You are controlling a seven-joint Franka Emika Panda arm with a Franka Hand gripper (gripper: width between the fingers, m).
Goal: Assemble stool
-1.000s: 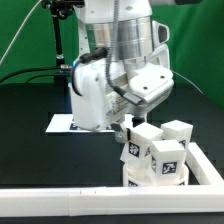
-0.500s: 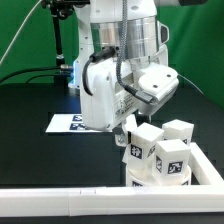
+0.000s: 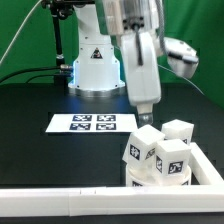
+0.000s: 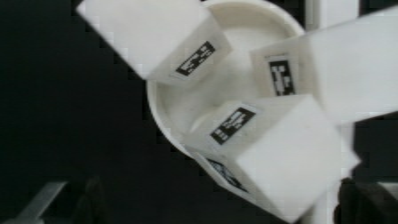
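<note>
Arm [image 3: 138,55]: a casing of smooth white and light-grey rounded segments is seen in the exterior view, with glossy highlights along the lower link. Base [image 3: 95,68]: a white domed pedestal is marked with a small black triangular warning label, and a bluish glow is seen along its lower edge. Cables [image 3: 60,45]: black leads are routed beside the base. Gripper [image 4: 210,198]: only dark, blurred fingertips are shown in the wrist view.
</note>
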